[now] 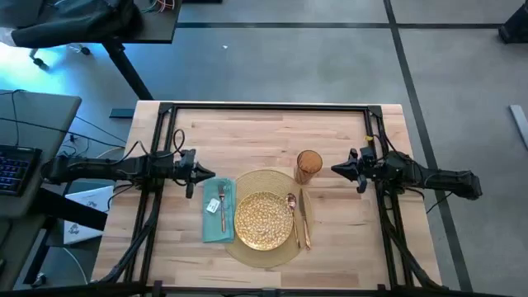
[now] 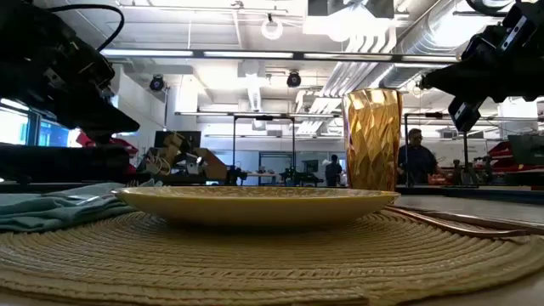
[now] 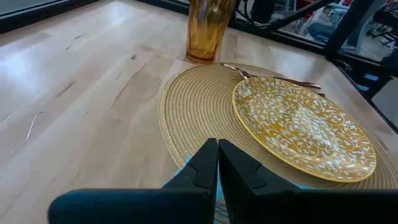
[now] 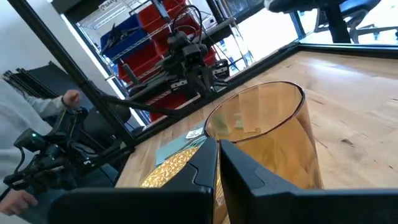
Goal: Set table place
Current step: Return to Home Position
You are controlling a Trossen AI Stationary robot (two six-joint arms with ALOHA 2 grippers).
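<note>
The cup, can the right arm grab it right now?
Probably yes: the right gripper points at the cup with nothing between them, though its shut fingers must open first.

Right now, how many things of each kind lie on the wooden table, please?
Placemat: 1
Plate: 1
Napkin: 1
Cup: 1
Cutlery, namely fork, spoon, knife: 3
Total: 7

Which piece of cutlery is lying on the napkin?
The copper fork, on the teal napkin left of the plate; the copper spoon and knife lie on the placemat, right of the plate.
</note>
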